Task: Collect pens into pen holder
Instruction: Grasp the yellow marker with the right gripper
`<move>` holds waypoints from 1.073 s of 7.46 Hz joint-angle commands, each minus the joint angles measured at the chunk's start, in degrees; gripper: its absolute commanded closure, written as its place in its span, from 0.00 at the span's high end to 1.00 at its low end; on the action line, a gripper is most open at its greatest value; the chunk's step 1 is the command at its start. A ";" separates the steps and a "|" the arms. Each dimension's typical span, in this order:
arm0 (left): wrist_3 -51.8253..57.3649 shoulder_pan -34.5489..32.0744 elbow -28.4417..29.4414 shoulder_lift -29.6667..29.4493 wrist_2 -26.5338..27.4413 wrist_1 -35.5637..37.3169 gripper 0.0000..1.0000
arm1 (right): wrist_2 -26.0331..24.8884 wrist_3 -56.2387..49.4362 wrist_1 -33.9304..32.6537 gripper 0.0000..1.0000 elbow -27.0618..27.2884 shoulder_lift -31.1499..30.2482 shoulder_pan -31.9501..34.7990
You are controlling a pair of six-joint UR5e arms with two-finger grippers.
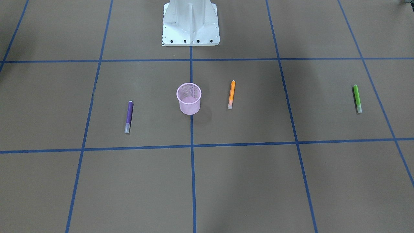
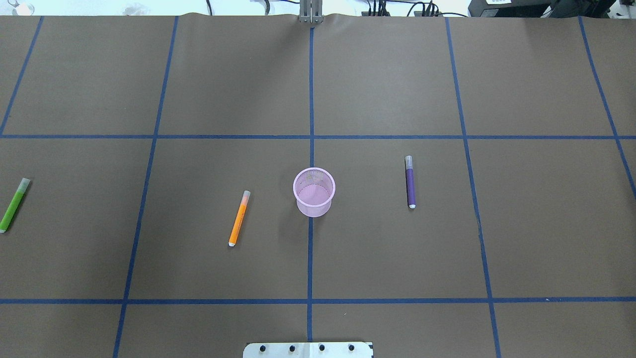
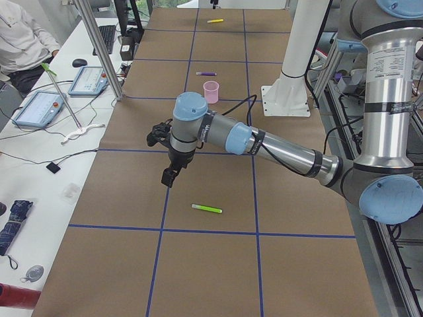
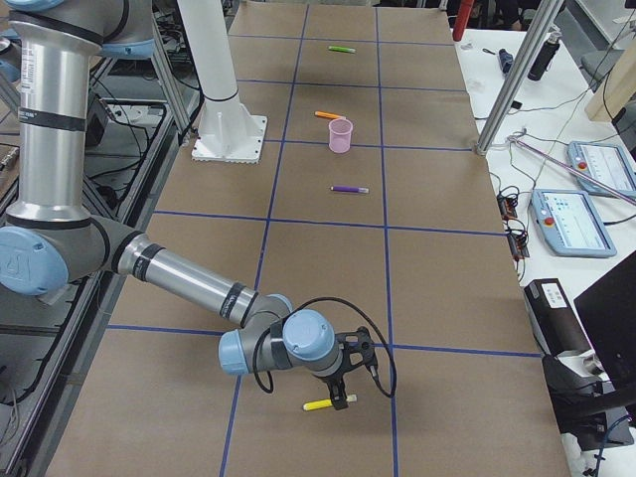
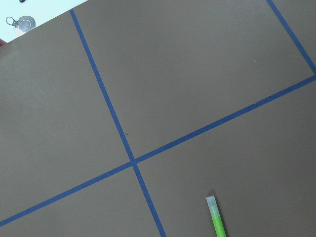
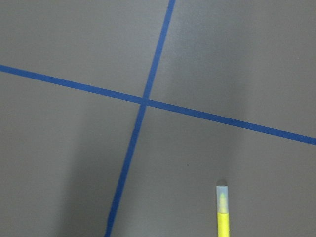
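The pink mesh pen holder [image 1: 189,103] stands upright and empty at the table's middle, also in the overhead view [image 2: 314,199]. A purple pen [image 2: 410,181] and an orange pen [image 2: 238,219] lie on either side of it. A green pen [image 2: 13,205] lies far left. My left gripper [image 3: 169,176] hovers near the green pen [image 3: 207,209], which also shows in the left wrist view [image 5: 216,219]. My right gripper [image 4: 343,397] hangs just over a yellow pen [image 4: 320,404], whose cap end shows in the right wrist view [image 6: 223,212]. I cannot tell whether either gripper is open or shut.
The white post stands at the table's near edge. Blue tape lines [image 2: 310,99] grid the brown table. A side bench with tablets [image 3: 39,105], metal posts [image 3: 99,46] and a seated person [image 3: 20,39] runs along the far edge.
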 commanded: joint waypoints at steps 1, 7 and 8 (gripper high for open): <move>0.08 0.00 -0.02 0.15 -0.09 -0.13 1.00 | -0.12 1.87 2.41 0.98 -3.68 0.05 -0.01; 0.17 0.00 -0.11 0.15 -0.09 -0.13 1.00 | -3.99 2.76 2.49 0.81 -9.39 5.59 -5.70; 0.17 0.00 -0.11 0.15 -0.09 -0.13 1.00 | -3.81 2.76 2.49 0.78 -9.65 5.59 -6.68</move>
